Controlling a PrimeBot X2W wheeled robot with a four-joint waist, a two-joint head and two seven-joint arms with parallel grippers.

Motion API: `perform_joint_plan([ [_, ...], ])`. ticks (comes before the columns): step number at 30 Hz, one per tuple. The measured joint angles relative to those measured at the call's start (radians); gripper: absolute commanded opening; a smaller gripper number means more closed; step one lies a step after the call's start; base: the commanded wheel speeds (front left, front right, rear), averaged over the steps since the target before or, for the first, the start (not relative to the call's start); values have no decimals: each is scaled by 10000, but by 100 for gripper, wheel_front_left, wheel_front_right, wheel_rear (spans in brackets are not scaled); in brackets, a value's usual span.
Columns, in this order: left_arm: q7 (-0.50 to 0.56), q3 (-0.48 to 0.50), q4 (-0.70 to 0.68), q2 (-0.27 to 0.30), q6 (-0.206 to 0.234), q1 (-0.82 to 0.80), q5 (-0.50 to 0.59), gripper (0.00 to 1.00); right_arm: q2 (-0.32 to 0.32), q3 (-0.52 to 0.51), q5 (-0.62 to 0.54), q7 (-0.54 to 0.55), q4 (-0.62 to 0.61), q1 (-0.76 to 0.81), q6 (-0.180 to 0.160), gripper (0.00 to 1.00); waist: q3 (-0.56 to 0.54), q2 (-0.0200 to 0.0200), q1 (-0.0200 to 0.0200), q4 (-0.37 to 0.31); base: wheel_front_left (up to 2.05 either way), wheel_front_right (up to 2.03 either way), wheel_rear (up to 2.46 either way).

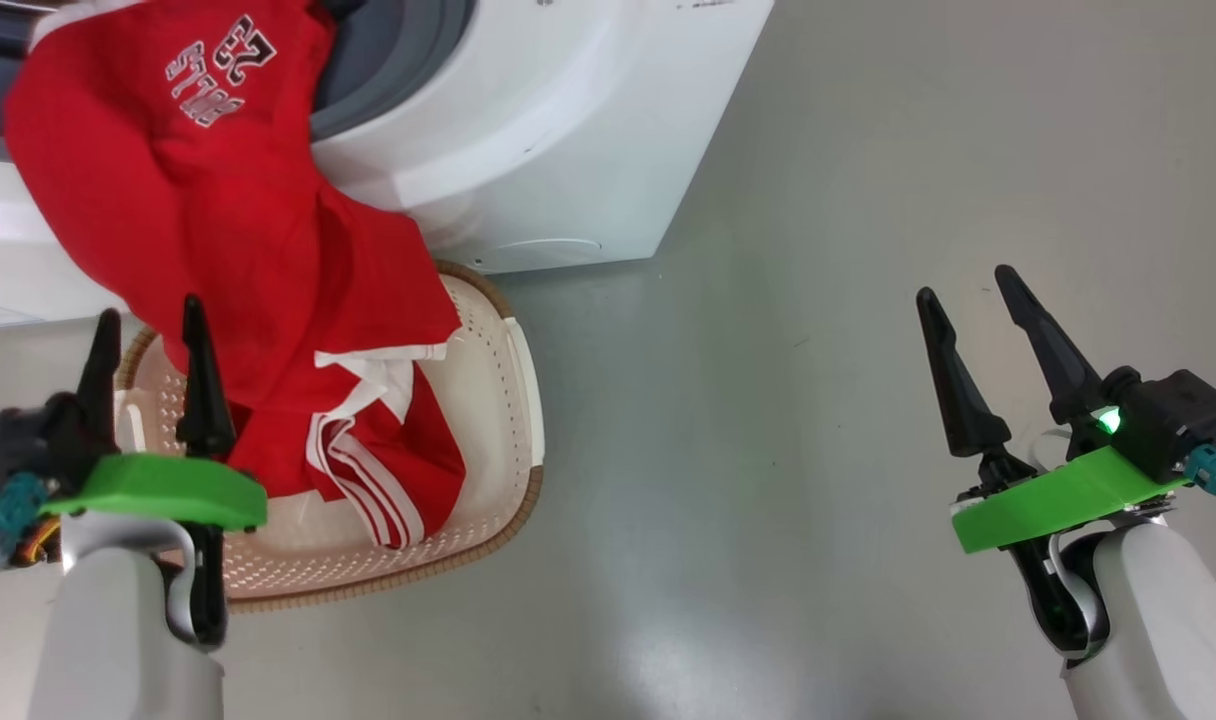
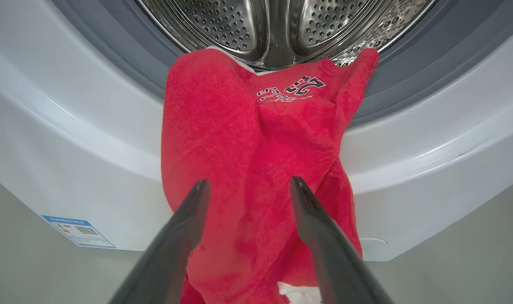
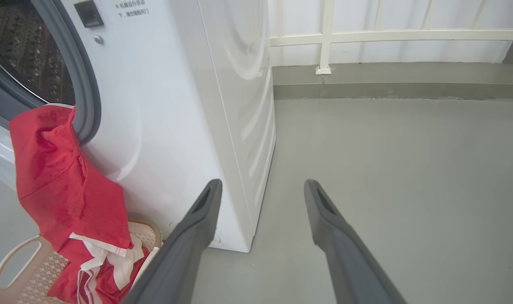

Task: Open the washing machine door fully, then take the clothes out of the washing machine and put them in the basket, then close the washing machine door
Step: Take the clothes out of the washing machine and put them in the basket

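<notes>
The left gripper point(image 1: 153, 372), with its two long dark fingers, stands spread wide and clamps nothing. In the head view it hangs over the left edge of the small cream-white perforated plastic basket with a brown woven-look rim point(image 1: 524, 400). One finger is just beside the hanging cloth, and I cannot tell whether it touches. In the left wrist view the gripper point(image 2: 249, 183) points at the fabric, which shows between the parted fingers.

The right gripper point(image 1: 968, 300) is also wide open and empty. It sits well apart from the basket, over the grey floor point(image 1: 768, 450) and beside the machine's corner point(image 3: 263, 182).

The bright red fabric garment with white stripes and dark printed lettering point(image 1: 238, 230) drapes out of the mouth of the big white front-loading washing machine point(image 1: 568, 130). Its upper end lies over the grey rubber gasket point(image 2: 125, 55) below the perforated steel drum point(image 2: 222, 21). The cloth point(image 2: 248, 139) runs down the white front panel, and its lower folds, with the white-striped part point(image 3: 58, 177), rest inside the basket point(image 3: 16, 253), which stands on the floor against the machine's front.
</notes>
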Motion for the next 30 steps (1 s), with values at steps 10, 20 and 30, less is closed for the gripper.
perform_joint_plan([
  [10, -8, 23, -2470, -119, 2, 1662, 25, 100, -46, -73, 0, 0, 15, 321, 0, 100, -280, 0, 0, 197, 0, 0, 0],
  [20, -8, -654, -4293, -113, 652, 3268, -508, 100, -113, -71, 0, 0, 35, 362, 0, 100, -445, 0, 0, 242, 0, 0, 0],
  [30, -8, -897, -4414, -107, 830, 3348, -639, 100, -119, -56, 0, 0, 31, 362, 0, 100, -384, -1, 0, 178, 0, 0, 0],
])
